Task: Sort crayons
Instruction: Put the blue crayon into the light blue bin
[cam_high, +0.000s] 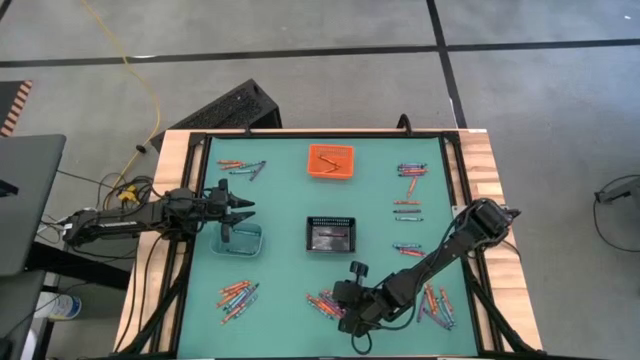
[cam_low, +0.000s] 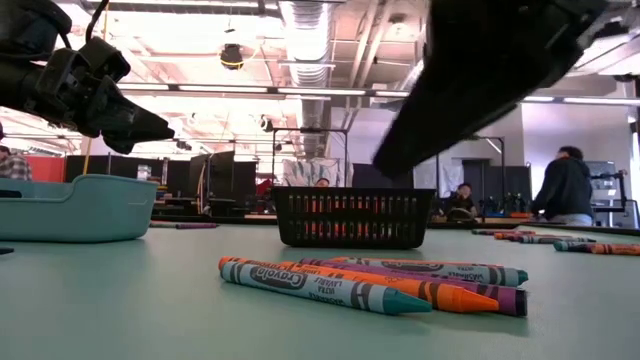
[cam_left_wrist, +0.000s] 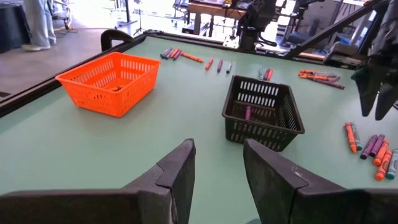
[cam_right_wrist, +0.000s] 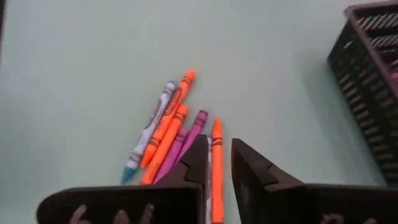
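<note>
Green tabletop (cam_right_wrist: 81, 62), orange crayon (cam_right_wrist: 216, 174) below the right fingers (cam_right_wrist: 198, 163), narrowly parted, not yet gripping.

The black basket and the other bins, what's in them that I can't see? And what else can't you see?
- Black basket: low view, its mesh wall blurs the contents; the left wrist view shows one purple crayon.
- Clear bin: low view, its wall hides the inside.
- Orange basket: high view, contents too small.
- Right gripper: an orange crayon lies below its fingers; not gripped.
</note>
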